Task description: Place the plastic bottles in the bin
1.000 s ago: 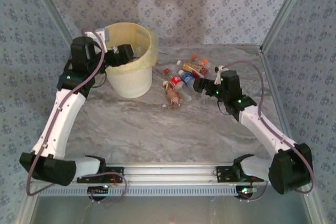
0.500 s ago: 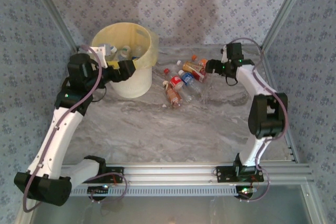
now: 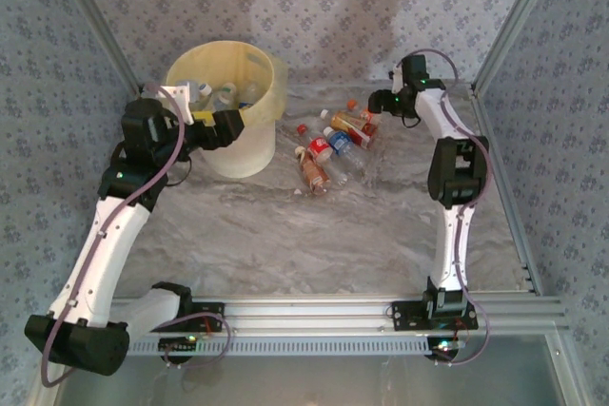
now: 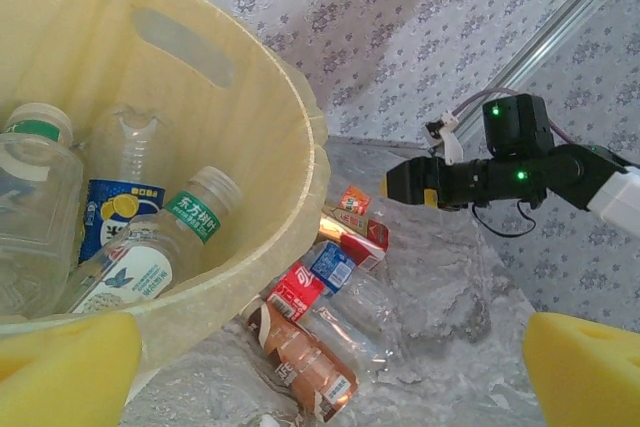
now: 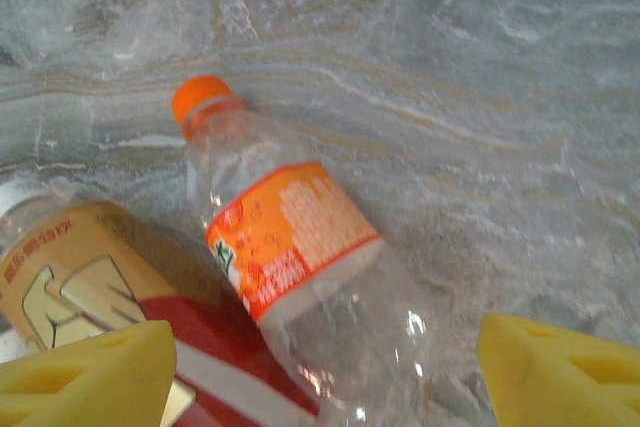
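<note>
The cream-yellow bin [image 3: 243,149] stands at the back left with several clear plastic bottles [image 3: 224,94] inside; in the left wrist view its wall [image 4: 250,147] and a green-labelled bottle [image 4: 150,257] show. More plastic bottles [image 3: 328,149] lie in a heap on the table right of it, including a brown one [image 4: 300,357]. My left gripper [image 3: 228,125] is open by the bin's front right rim, holding nothing. My right gripper [image 3: 381,102] is open at the heap's far end. Its yellow fingers [image 5: 560,367] flank the clear body of an orange-labelled, orange-capped bottle [image 5: 290,247] without touching it.
A gold-and-red labelled bottle [image 5: 80,287] lies against the orange one. Aluminium frame posts and patterned walls close in the marble table [image 3: 285,225] on three sides. A metal rail [image 3: 314,311] runs along the near edge by the arm bases.
The right arm swung from the heap's right side to its far end, and its jaws narrowed a little. The left gripper drew back from over the bin's rim to its front.
</note>
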